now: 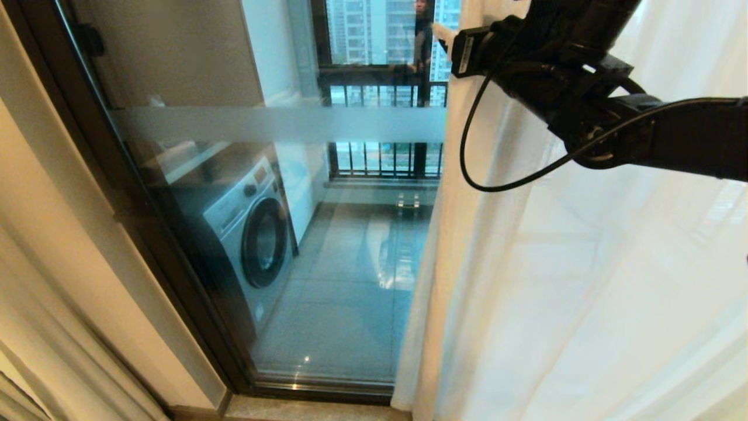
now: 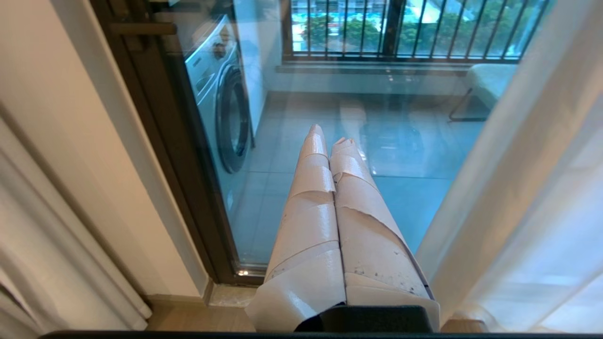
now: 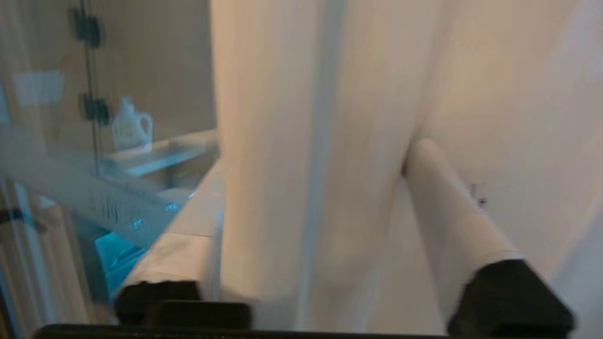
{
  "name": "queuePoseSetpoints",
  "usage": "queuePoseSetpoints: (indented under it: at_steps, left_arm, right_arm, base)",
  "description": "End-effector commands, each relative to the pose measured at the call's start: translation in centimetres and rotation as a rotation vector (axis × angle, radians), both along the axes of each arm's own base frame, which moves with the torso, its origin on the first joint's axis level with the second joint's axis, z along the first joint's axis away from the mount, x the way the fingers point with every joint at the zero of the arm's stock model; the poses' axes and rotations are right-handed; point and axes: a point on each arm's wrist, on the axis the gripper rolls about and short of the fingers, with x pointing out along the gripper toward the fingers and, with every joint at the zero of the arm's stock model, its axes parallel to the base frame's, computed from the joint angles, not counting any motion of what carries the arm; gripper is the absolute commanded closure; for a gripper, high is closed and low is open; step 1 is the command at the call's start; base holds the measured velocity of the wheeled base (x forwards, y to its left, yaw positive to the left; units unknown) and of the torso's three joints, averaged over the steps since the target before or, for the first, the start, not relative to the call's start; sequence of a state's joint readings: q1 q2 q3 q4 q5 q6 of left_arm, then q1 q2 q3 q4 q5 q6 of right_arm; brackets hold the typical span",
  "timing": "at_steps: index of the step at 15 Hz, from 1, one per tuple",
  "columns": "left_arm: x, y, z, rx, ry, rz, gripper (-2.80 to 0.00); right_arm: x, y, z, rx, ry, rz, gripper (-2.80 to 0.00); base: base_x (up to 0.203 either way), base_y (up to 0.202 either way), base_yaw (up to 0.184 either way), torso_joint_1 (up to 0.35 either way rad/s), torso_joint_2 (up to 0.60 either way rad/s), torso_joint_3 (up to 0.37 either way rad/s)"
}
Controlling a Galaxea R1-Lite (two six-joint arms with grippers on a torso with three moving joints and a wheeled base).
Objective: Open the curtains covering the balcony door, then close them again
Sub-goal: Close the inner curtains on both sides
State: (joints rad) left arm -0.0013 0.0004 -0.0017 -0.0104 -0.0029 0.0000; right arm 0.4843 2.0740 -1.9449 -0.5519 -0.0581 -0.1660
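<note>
The balcony door [image 1: 327,280] is a glass pane in a dark frame with a frosted stripe [image 1: 280,124], and most of it is uncovered. A cream pleated curtain [image 1: 35,327] hangs gathered at the far left, also in the left wrist view [image 2: 42,245]. Thin white sheer fabric [image 1: 572,280] covers the right side. My right gripper [image 1: 449,40] is raised to the sheer's leading edge. In the right wrist view it [image 3: 315,160] stands open, fingers [image 3: 447,212] spread wide with a loose fold of fabric [image 3: 301,141] between them. My left gripper [image 2: 330,136] is shut on nothing, low before the glass.
Behind the glass stand a washing machine [image 1: 251,228] and a black-barred railing window [image 1: 380,88] over a tiled balcony floor. A white jug [image 3: 132,127] sits on a shelf out there. The door sill [image 2: 231,294] and the wall [image 1: 87,245] bound the left side.
</note>
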Motion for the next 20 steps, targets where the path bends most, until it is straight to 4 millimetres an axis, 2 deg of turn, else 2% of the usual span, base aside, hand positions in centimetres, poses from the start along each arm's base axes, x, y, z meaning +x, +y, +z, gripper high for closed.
queuePoseSetpoints:
  at_steps: [1, 4, 8, 11, 15, 20]
  left_arm:
    - [0.0, 0.0, 0.0, 0.000, -0.001, 0.000, 0.00]
    - [0.0, 0.0, 0.0, 0.000, -0.001, 0.000, 0.00]
    - [0.0, 0.0, 0.0, 0.000, -0.001, 0.000, 0.00]
    - [0.0, 0.0, 0.0, 0.000, 0.001, 0.000, 0.00]
    - [0.0, 0.0, 0.0, 0.000, -0.001, 0.000, 0.00]
    - [0.0, 0.0, 0.0, 0.000, -0.001, 0.000, 0.00]
  right_arm:
    - [-1.6, -1.0, 1.9, 0.009, -0.020, -0.004, -2.80]
    - [-3.5, -2.6, 3.0, -0.002, -0.002, -0.019, -2.80]
    - [-6.6, -5.2, 3.1, -0.034, 0.059, -0.046, -2.80]
    - [-9.2, -6.7, 2.3, -0.053, 0.102, -0.055, -2.80]
    - [-12.8, -9.1, 0.2, -0.080, 0.170, -0.075, -2.80]
    - [-15.7, -11.2, -1.4, -0.091, 0.208, -0.101, -2.80]
  base:
    - [0.000, 0.000, 0.000, 0.000, 0.00, 0.000]
    - [0.000, 0.000, 0.000, 0.000, 0.00, 0.000]
    - [0.000, 0.000, 0.000, 0.000, 0.00, 0.000]
    - [0.000, 0.000, 0.000, 0.000, 0.00, 0.000]
    - [0.000, 0.000, 0.000, 0.000, 0.00, 0.000]
    - [0.000, 0.000, 0.000, 0.000, 0.00, 0.000]
